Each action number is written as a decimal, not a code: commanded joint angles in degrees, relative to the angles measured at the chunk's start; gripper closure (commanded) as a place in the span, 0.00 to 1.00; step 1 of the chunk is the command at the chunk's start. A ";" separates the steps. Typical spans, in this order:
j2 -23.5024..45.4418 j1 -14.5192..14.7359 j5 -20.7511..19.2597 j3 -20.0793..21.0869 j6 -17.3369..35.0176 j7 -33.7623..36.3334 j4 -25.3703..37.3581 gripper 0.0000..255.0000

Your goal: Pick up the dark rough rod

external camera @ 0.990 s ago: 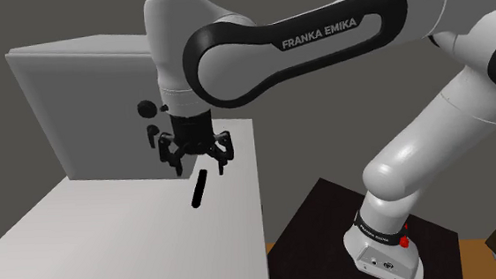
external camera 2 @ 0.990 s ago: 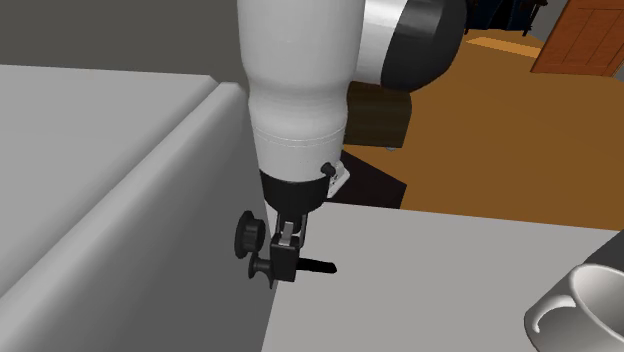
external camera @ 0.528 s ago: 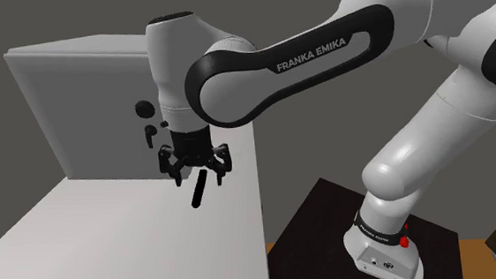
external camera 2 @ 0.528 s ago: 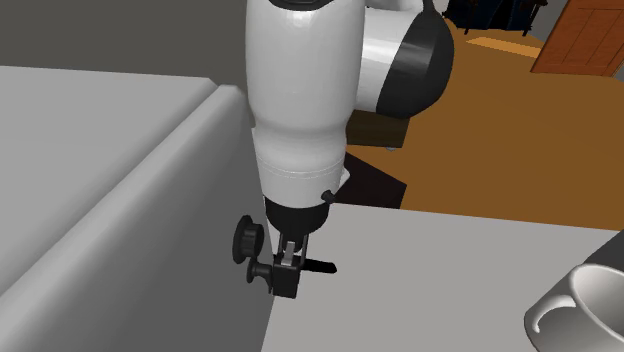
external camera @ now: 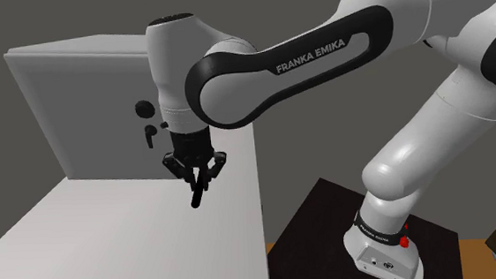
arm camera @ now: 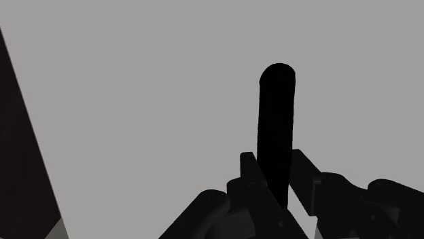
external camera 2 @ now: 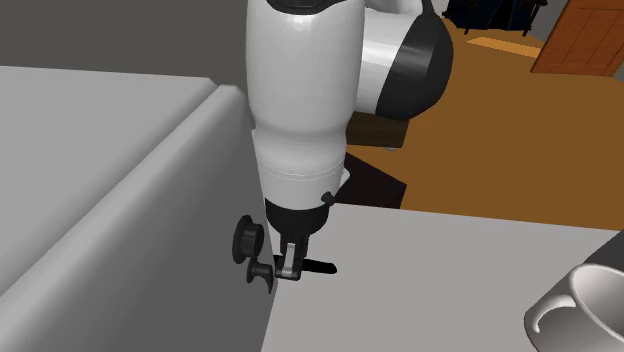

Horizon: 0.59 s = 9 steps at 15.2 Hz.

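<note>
Shoulder view first: the white Franka arm with dark joints [external camera: 321, 54] reaches over from its dark box stand [external camera: 322, 218] and points its all-black two-finger gripper [external camera: 197, 174] straight down at the plain grey tabletop [external camera: 111, 240]. The short, matte black rod [external camera: 197, 196] is right under it, near the table's edge on the stand's side. The jaws are pinched narrow around the rod's upper end, and the rest of it pokes out below the fingertips. A plain grey upright panel [external camera: 85, 100] stands at the back of the table.

In the second exterior view, the gripper [external camera 2: 289, 270] is down low at the grey tabletop [external camera 2: 430, 280], just beside the grey panel [external camera 2: 120, 200]. A stub of the rod [external camera 2: 318, 267] sticks out sideways toward that view's right. A white mug-shaped cup [external camera 2: 585, 300] sits well apart at the lower right, with an orange-brown floor [external camera 2: 480, 150] beyond the table.

In the wrist view, the gripper [arm camera: 272, 157] has the rod [arm camera: 277, 108] clamped, and both fingers [arm camera: 250, 175] press its near end from either side. The rod runs straight out ahead over the grey surface [arm camera: 136, 102]. I honestly can't tell whether it's off the table or resting on it.
</note>
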 commanded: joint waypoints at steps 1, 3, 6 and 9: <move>0.07 -0.07 0.04 -0.10 -0.08 -0.01 -0.18 1.00; -0.10 -0.03 0.11 -0.26 -0.80 -0.06 0.42 1.00; -0.75 0.13 0.43 -1.03 -3.16 -0.47 2.30 1.00; -1.21 0.21 0.61 -1.68 -5.49 -0.78 4.29 1.00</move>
